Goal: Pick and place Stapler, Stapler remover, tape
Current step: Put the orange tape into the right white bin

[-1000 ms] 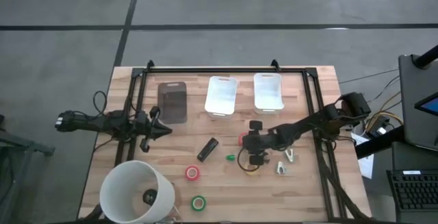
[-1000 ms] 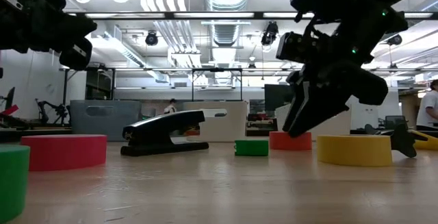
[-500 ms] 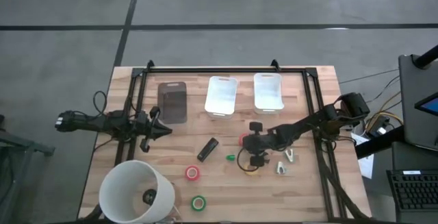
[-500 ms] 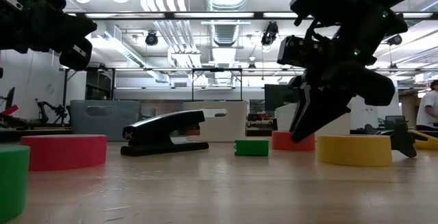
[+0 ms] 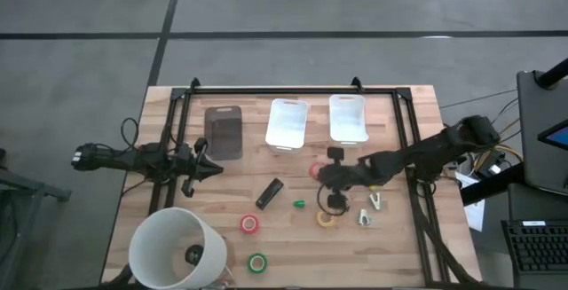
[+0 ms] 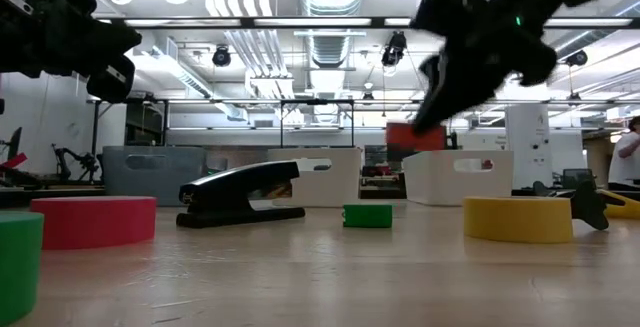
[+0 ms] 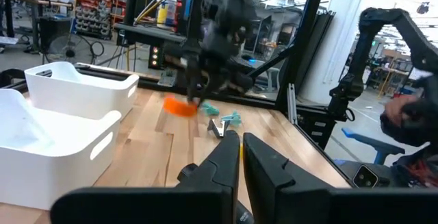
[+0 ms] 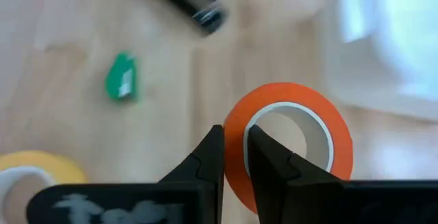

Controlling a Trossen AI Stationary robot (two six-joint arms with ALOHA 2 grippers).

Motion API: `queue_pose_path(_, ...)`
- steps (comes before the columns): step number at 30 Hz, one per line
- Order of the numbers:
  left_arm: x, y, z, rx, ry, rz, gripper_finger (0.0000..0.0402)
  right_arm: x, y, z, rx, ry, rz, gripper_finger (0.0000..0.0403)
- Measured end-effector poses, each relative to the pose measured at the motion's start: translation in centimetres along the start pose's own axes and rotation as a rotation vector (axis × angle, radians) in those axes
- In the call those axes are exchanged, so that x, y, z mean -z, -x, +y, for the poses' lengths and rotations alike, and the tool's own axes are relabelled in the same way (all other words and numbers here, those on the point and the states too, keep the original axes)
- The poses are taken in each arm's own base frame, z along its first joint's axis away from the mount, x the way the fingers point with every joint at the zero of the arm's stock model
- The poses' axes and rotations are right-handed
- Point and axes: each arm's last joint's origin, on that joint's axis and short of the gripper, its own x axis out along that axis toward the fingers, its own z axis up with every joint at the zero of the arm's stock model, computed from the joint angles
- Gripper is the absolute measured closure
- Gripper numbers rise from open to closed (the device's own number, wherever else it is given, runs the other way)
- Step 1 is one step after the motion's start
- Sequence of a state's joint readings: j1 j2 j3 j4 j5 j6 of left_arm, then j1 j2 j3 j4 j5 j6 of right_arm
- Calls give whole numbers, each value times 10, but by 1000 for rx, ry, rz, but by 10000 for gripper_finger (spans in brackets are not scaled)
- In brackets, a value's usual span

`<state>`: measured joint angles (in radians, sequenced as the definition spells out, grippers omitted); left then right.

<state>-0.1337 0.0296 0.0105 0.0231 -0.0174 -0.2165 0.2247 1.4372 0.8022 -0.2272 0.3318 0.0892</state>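
Orange tape roll [image 8: 287,138] pinched, lifted, in right end effector [image 8: 235,148].

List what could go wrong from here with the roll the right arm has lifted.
1. The right gripper pinches only one wall of the red-orange tape roll, its jaws nearly shut on it, so the roll could pivot or slip while it is carried above the table.
2. If dropped, it could roll away, or knock the yellow tape roll or the small green piece below.

The left gripper waits by the dark tray.
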Motion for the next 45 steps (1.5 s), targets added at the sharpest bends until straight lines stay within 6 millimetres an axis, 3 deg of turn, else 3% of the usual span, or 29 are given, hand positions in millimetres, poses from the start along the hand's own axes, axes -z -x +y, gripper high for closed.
queue_pose_path(9, 0, 0, 0, 0, 0, 1, 378, -8, 66, -59, 155, -139, -181, 360)
queue_pose_path(16, 0, 0, 0, 0, 0, 1, 377, 7, 79, -124, 279, -397, -162, 359)
queue_pose_path(23, 0, 0, 0, 0, 0, 1, 376, 31, 55, -178, 270, -546, -43, 358)
queue_pose_path(27, 0, 0, 0, 0, 0, 1, 378, 46, 36, -196, 260, -596, 47, 355)
queue_pose_path(34, 0, 0, 0, 0, 0, 1, 376, 66, 8, -214, 264, -631, 168, 358)
queue_pose_path(45, 0, 0, 0, 0, 0, 1, 376, 74, -19, -219, 260, -626, 202, 355)
